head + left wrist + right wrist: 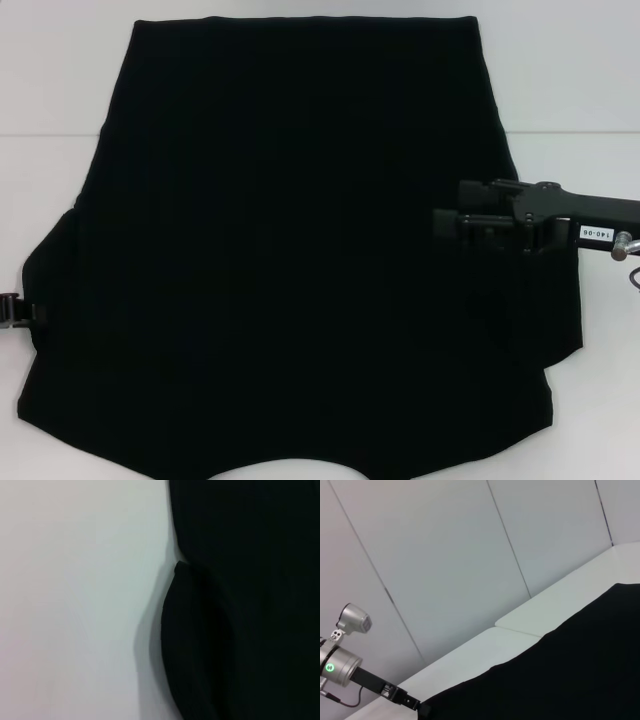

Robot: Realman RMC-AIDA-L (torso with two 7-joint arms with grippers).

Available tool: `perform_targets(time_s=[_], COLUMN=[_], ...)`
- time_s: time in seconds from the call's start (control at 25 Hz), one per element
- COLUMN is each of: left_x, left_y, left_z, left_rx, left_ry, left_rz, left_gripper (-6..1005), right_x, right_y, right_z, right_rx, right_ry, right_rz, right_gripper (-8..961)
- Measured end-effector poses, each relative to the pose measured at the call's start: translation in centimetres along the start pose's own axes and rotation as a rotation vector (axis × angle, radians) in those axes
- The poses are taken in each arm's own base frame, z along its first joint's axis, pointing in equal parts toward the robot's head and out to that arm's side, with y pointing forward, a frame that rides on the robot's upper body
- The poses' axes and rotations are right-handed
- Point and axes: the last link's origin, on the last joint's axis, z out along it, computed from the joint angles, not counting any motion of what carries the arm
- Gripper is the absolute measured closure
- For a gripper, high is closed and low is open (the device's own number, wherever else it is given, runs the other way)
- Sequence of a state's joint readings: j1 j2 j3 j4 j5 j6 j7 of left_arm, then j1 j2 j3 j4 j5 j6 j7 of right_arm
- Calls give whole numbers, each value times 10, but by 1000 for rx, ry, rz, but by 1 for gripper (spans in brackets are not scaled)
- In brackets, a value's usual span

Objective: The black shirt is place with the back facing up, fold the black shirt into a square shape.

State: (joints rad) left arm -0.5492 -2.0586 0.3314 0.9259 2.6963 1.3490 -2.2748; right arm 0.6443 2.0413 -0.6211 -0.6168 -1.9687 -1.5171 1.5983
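The black shirt (290, 260) lay spread flat on the white bench (60, 90), covering most of it from the far edge to the near edge, plain side up, with no lettering visible. Its straight hem ran along the far side, and a curved neckline opening showed at the near edge in the middle. Both sleeves pointed outward at the near left and near right corners.

The right gripper (452, 222) hovered over the right side of the shirt, reaching in from the right with its body level. Its two dark fingers (470, 190) stood apart, one farther and one nearer, so the jaws looked open with nothing between them. Whether they touched the cloth could not be told from the head view.

The left gripper (14, 308) sat at the left edge of the shirt, by the left sleeve, only its tip showing beyond the cloth. How its jaws stood could not be told. In the left wrist view the shirt's edge (172, 610) bulged in a rounded fold against the pale bench. The right wrist view showed the left arm (350, 667) reaching to the shirt's edge.
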Motion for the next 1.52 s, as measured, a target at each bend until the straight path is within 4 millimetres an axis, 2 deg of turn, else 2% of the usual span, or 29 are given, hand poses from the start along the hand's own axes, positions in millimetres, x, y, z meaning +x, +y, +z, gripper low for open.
perform_targets(time_s=[0.16,0.4,0.96,1.52], left_x=[0,0,-7,-11], left_y=[0,-3,-26,-41], left_z=[0,-1,-16,-28], left_rx=[-2,10,38,60], left_ry=[2,15,94,146], left_rz=[-1,-11,-98,-154], left_gripper=[824,994,995,995], right_x=[0,0,1,-1], right_y=[0,0,-1,-3], right_z=[0,0,-3,-1], right_rx=[0,4,17,26], right_ry=[-3,-5,-40,-45], right_rz=[-1,-1,15,12], right_gripper=[105,127,131,132])
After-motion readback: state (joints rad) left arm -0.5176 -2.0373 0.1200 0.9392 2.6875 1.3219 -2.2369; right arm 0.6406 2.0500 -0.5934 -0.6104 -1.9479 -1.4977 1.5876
